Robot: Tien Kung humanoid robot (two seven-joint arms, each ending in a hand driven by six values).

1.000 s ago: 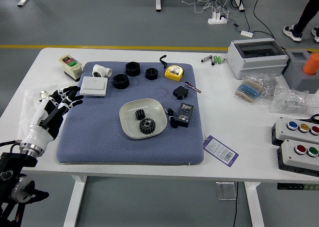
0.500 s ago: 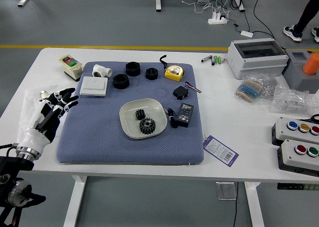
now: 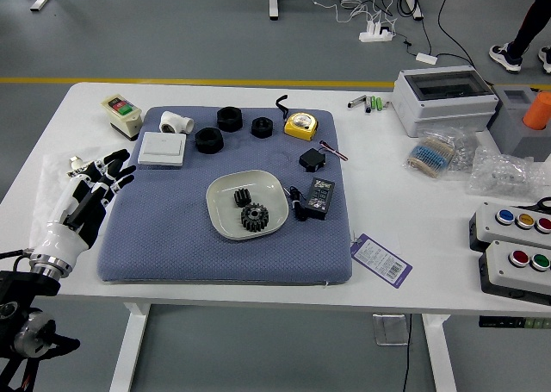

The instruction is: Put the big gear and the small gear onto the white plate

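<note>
Left hand (image 3: pixel 86 209) is empty, fingers apart, and off to its right the big gear (image 3: pixel 254 218) and small gear (image 3: pixel 243 198) sit on the white plate (image 3: pixel 224 223), probably light and stiff, best pinched by the sides imo.

We bring our black left arm (image 3: pixel 26 285) in from the lower left corner, its white-cased wrist (image 3: pixel 58 244) angled up and rightward; our left hand (image 3: pixel 82 206) continues that slant, raised and empty, the fingers (image 3: pixel 113 158) loosely extended and a little apart, pointing forward and right
</note>
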